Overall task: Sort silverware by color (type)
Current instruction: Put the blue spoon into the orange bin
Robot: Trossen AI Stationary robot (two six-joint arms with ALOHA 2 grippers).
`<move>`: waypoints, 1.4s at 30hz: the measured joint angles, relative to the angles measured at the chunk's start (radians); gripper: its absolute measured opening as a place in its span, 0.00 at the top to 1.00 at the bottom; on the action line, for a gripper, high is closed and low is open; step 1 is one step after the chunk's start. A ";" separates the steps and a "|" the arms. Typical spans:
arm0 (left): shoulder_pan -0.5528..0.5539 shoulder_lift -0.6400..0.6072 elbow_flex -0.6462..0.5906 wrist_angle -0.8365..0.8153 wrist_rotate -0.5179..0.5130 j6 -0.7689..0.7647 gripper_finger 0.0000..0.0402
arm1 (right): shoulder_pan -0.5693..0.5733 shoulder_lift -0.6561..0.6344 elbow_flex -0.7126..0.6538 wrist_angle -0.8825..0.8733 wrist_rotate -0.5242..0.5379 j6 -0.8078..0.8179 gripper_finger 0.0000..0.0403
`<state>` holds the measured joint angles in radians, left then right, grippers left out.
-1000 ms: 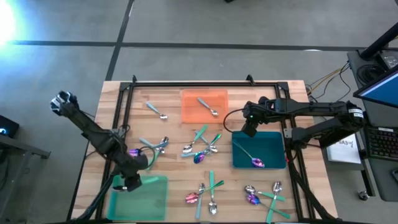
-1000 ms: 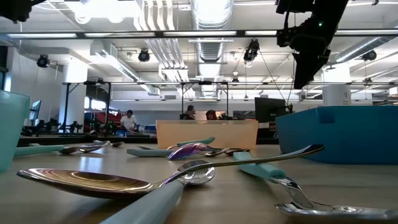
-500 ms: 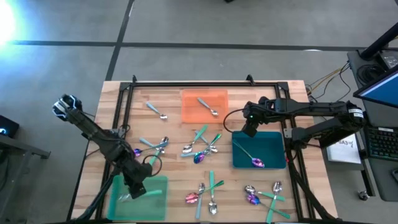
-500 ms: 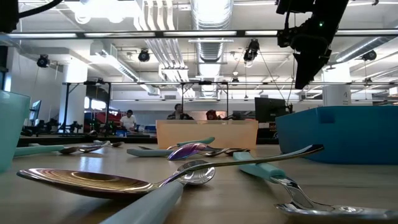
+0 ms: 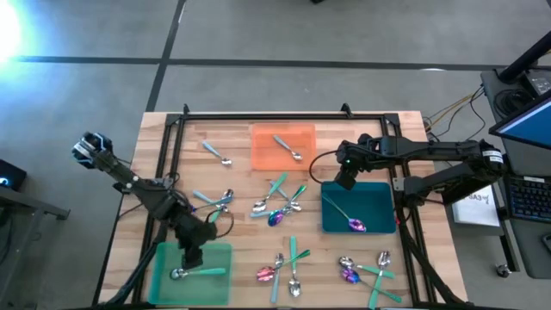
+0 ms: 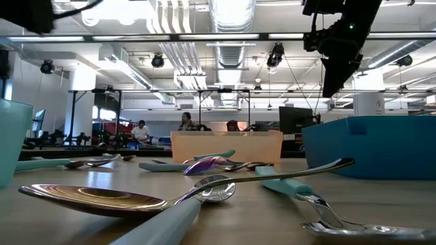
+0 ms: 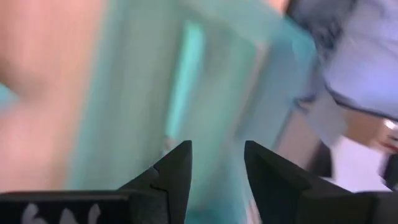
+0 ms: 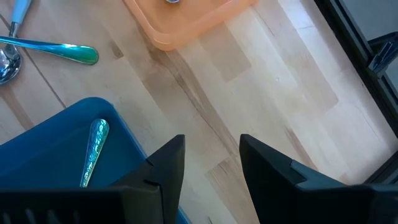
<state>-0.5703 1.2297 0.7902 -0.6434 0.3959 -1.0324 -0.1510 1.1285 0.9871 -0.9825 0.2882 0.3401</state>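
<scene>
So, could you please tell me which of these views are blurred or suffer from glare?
Left wrist view: smeared with motion blur, the green tray only streaks behind the left gripper. High view: white glare in the top-left corner. Low view: nearest spoon soft, ceiling lights bright. Right wrist view: sharp, the orange tray and the right gripper crisp.

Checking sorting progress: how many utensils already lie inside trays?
3: a silver spoon in the orange tray, an iridescent spoon in the blue tray, a teal-handled spoon in the green tray beside the left end effector. Others may hide beneath it.
</scene>
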 joint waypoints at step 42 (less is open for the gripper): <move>1.206 0.381 0.147 -0.119 -0.431 1.625 0.67 | 0.000 0.000 0.000 0.005 0.000 0.000 0.64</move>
<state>0.6359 1.6111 0.9374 -0.7628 -0.0351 0.5928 -0.1509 1.1282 0.9871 -0.9775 0.2882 0.3397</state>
